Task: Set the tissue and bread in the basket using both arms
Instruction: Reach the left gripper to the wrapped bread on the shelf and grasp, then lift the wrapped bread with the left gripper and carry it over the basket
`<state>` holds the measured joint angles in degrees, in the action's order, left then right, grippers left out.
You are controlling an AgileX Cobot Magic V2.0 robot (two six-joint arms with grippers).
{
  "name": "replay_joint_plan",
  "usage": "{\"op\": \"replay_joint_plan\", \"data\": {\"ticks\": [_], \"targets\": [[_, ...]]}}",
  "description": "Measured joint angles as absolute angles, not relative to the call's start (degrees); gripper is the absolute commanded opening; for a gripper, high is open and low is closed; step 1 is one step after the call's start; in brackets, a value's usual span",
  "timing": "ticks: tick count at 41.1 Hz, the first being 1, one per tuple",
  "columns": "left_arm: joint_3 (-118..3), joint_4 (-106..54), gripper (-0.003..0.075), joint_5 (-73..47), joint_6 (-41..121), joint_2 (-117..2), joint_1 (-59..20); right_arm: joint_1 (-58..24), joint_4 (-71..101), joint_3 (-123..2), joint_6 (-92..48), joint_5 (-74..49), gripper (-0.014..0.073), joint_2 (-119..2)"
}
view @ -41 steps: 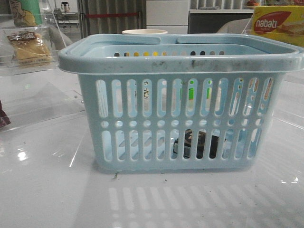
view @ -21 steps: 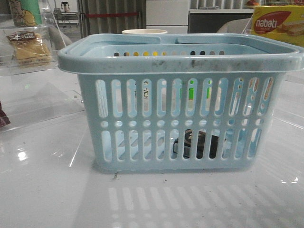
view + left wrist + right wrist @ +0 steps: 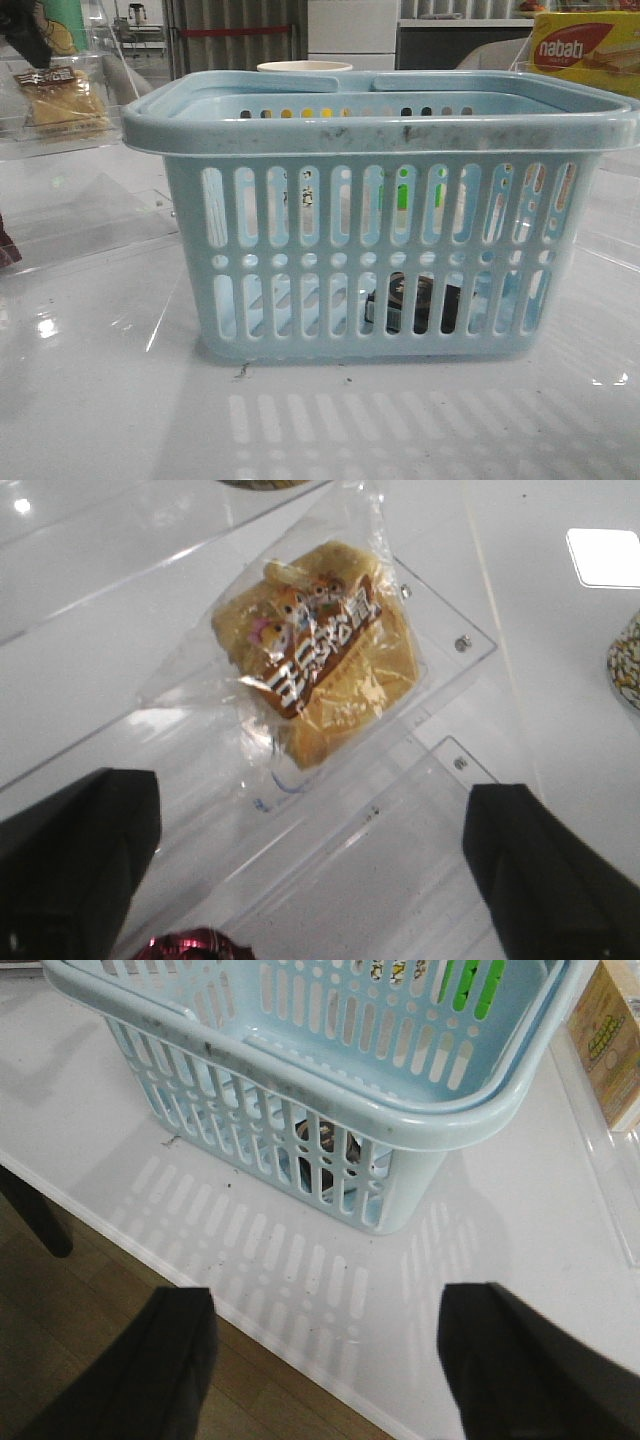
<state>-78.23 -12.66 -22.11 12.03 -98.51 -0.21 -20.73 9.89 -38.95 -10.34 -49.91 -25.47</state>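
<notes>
Something dark, likely the left arm, is now entering the top-left corner of the front view, just above the bread [image 3: 62, 98]; half a second ago that corner was bare. My reading: the left side is closing in for the pick while the tissue [image 3: 418, 303] is already lying low inside the basket [image 3: 380, 130], dark behind the lower slots.

Bread is sitting on a clear acrylic tray [image 3: 440, 670] at far left, well apart from the basket. Golden-brown, in crinkled clear wrap, dark cartoon-printed label across one end. Wrapper is catching glare and looks loose and slippery; a pinch may take film rather than loaf.

Left gripper [image 3: 300, 860] is hovering over the packet, fingers spread wide, nothing between them, not yet touching.

Right gripper [image 3: 325, 1365] is hanging back by the desk [image 3: 500, 1220] edge, spread wide, empty, facing the basket.

Yellow nabati box [image 3: 585, 50] is standing behind at right.
</notes>
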Motion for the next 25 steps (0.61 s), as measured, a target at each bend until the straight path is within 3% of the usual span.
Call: {"op": "replay_joint_plan", "data": {"ticks": [16,25], "targets": [[-84.9,-12.7,0.0511,-15.1,12.0,-110.8,-0.2,-20.7,9.9,-38.9,-10.3,-49.9,0.0570,-25.5],[-85.2,-12.9,0.0328,-11.9,12.0,-112.4,-0.2,-20.7,9.9,-38.9,-10.3,-49.9,0.0570,-25.5]]}}
